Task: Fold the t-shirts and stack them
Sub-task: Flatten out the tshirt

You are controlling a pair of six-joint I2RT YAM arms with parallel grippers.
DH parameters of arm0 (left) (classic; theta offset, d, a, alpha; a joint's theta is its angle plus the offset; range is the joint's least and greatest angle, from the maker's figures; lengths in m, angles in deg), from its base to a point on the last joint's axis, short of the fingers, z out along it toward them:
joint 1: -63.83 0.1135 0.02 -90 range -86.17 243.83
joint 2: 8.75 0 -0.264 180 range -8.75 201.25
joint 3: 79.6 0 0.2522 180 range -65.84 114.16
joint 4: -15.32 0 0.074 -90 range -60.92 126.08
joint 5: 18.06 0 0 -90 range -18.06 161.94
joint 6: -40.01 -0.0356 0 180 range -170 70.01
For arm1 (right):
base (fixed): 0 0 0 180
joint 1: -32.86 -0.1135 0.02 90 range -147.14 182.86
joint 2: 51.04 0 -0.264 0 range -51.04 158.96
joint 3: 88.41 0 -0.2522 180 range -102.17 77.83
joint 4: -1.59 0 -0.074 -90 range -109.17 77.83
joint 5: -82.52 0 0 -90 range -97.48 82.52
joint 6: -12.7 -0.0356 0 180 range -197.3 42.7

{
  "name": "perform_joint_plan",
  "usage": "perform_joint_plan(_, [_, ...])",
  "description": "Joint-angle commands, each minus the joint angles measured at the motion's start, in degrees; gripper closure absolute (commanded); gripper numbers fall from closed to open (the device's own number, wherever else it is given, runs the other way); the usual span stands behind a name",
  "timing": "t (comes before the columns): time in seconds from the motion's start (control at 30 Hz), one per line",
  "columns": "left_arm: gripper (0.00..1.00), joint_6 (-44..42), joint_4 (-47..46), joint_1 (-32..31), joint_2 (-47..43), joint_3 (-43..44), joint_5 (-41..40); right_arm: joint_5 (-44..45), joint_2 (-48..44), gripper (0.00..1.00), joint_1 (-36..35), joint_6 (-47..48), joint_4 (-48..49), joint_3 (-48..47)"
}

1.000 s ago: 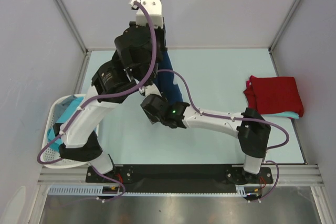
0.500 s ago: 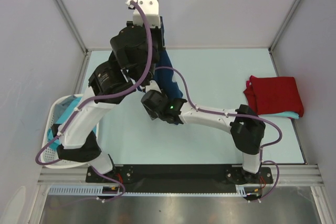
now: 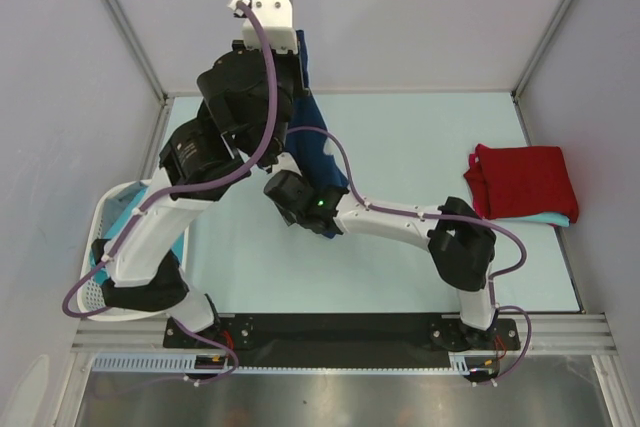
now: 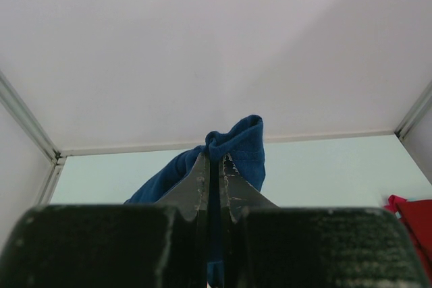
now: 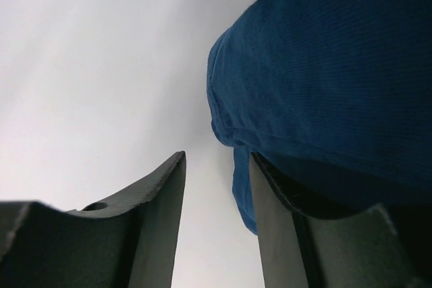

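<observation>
- The navy blue t-shirt (image 3: 318,142) hangs bunched in the air above the far left part of the table (image 3: 420,147). In the top view it shows as a dark strip running from the raised left wrist down to the right wrist
- In the left wrist view a crumpled fold of the navy shirt (image 4: 237,154) pokes up just past the fingertips, and more of the cloth drapes away to the left below them
- The left gripper (image 4: 212,161) is pressed together on that fold, its two fingers meeting with the cloth pinched between them
- In the right wrist view the navy cloth (image 5: 324,85) fills the upper right and bulges over the right-hand finger
- The right gripper (image 5: 216,160) has its fingers spread with a clear gap between them. A narrow edge of the navy cloth hangs in that gap, close against the right-hand finger and apart from the left-hand one, so nothing is clamped
- A red t-shirt (image 3: 520,179) lies folded near the right edge of the table, well apart from both arms
- It sits on top of a turquoise t-shirt (image 3: 548,218), of which only a thin edge shows along the near side
- A white basket (image 3: 95,292) stands at the left edge by the left arm's base, with turquoise cloth (image 3: 125,209) inside, partly hidden by the arm
</observation>
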Motion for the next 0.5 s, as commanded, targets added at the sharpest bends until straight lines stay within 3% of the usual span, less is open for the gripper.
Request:
perform_joint_plan(0.0, [1.00, -0.3, -3.3, -0.7, -2.9, 0.2, 0.7, 1.3, 1.2, 0.53, 0.2, 0.1, 2.3, -2.6])
perform_joint_plan(0.27, [1.00, -0.6, -3.1, -1.5, -3.3, 0.0, 0.6, 2.6, 2.0, 0.51, 0.1, 0.2, 3.4, -3.0])
perform_joint_plan(0.4, [1.00, -0.7, -3.1, -1.6, -3.5, -0.5, 0.5, 4.1, 2.7, 0.35, 0.2, 0.1, 2.5, -4.2])
perform_joint_plan(0.47, [1.00, -0.6, -3.1, -1.6, -3.7, -0.8, 0.3, 4.7, 2.5, 0.34, 0.1, 0.1, 2.7, -4.0])
